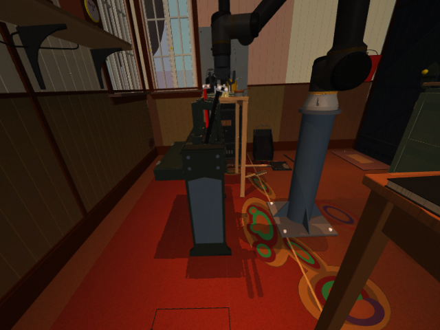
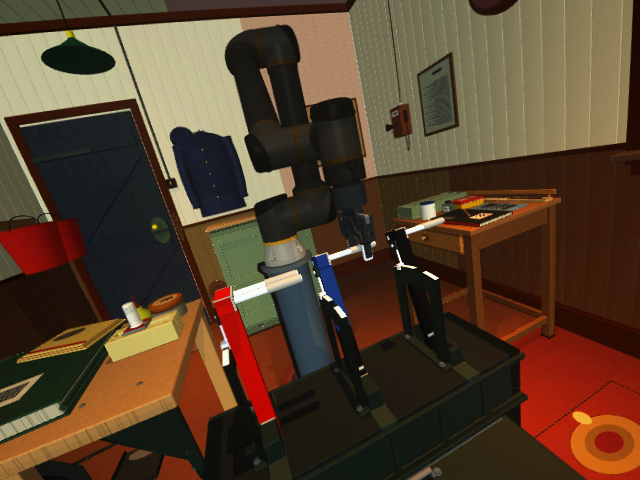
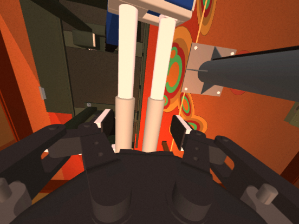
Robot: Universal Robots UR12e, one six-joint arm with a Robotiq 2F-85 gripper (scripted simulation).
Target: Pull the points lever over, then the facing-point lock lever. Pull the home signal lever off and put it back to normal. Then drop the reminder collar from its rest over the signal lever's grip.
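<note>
The blue lever (image 2: 324,281) stands in the middle of the dark frame (image 2: 393,392), between the red lever (image 2: 243,351) on the left and the black lever (image 2: 411,289) on the right. The black lever leans toward the arm's side, the red one stands nearly upright, and each of the three has a pale grip at its top. The blue lever's grip (image 2: 345,252) (image 3: 125,70) runs between my fingers, with a second pale bar (image 3: 159,81) beside it in the wrist camera. A brown ring (image 2: 165,302) lies on the left table. My gripper (image 2: 365,248) (image 3: 140,127) is at the end of the blue lever's grip, open around it.
A cream box (image 2: 145,333) and books sit on the wooden table left of the frame. The arm's blue pedestal (image 1: 309,170) stands behind the levers. A second table (image 2: 481,217) with papers and a cup stands to the right. A patterned rug covers the red floor.
</note>
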